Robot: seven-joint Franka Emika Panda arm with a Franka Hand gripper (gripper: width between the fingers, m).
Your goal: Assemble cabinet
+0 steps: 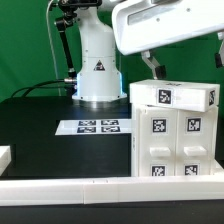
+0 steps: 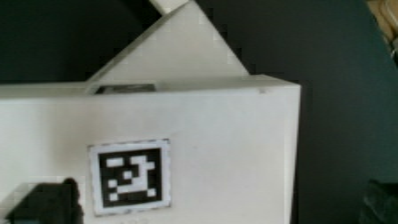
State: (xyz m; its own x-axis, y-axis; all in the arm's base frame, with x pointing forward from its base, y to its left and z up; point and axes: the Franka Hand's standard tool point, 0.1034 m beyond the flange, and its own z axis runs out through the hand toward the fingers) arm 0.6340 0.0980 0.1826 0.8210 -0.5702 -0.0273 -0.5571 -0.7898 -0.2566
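The cabinet is a white box at the exterior view's right, with square black-and-white markers on its front and on its top panel. My gripper hangs just above the cabinet's top, near its back right corner. In the wrist view the white top panel with one marker fills most of the picture. One dark finger shows over the panel and the other lies past its edge, over the dark table. The jaws stand wide apart and hold nothing.
The marker board lies flat on the black table left of the cabinet. The white robot pedestal stands behind it. A white rail runs along the table's front edge, and a small white part lies at the far left.
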